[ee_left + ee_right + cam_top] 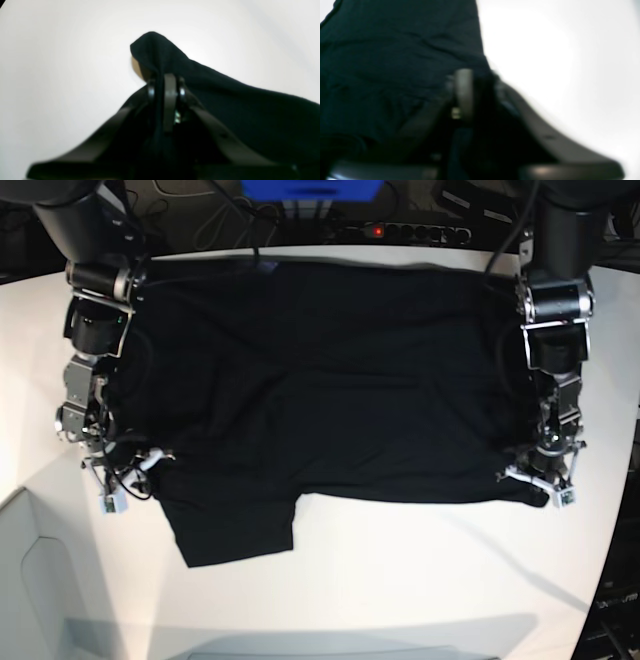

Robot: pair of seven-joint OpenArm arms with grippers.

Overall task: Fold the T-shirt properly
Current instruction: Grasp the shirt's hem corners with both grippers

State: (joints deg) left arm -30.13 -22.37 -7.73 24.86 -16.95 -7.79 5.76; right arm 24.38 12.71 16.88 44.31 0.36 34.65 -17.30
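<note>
The black T-shirt [330, 380] lies spread across the white table [420, 580], one sleeve [235, 530] sticking out toward the front left. At the shirt's right edge in the base view, my left gripper [543, 480] is shut on the cloth. The left wrist view shows its fingers closed [166, 80] on a raised fold of T-shirt [225, 100] that peaks above the tips. My right gripper [108, 480] is at the shirt's left edge. In the blurred right wrist view it [477, 77] is closing on the T-shirt [395, 50].
A power strip [400, 230] with a red light, cables and a blue object [310, 188] sit behind the table's far edge. The table's front left corner drops off near the right arm. Bare white tabletop lies in front of the shirt.
</note>
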